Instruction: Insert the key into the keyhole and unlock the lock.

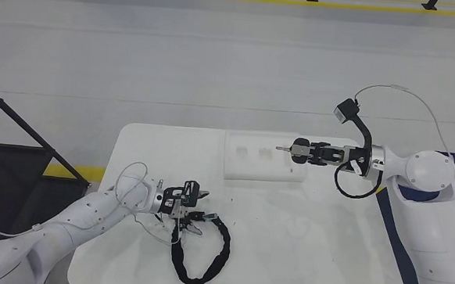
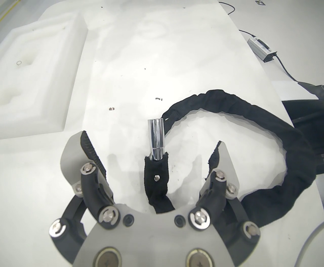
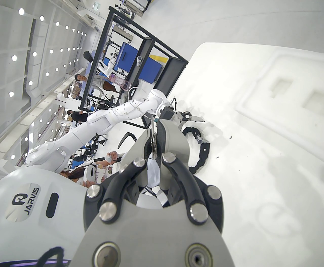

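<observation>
The lock is a black fabric-sleeved chain loop (image 1: 202, 256) lying near the table's front left. Its chrome cylinder end (image 2: 157, 137) sticks out of the sleeve and lies on the table between the open fingers (image 2: 87, 151) of my left gripper (image 2: 151, 139), untouched by either finger. From above, the left gripper (image 1: 198, 216) sits low over that end of the loop. My right gripper (image 1: 296, 151) hovers over the foam tray, shut on the key (image 1: 280, 149). The key (image 3: 153, 141) is pinched between its pads, pointing toward the distant lock (image 3: 200, 151).
A white foam tray (image 1: 262, 156) with two shallow pockets lies at the table's back centre. A black metal frame (image 1: 9, 129) stands off the table's left edge. A power adapter (image 2: 262, 49) with its cable lies on the floor beside the table.
</observation>
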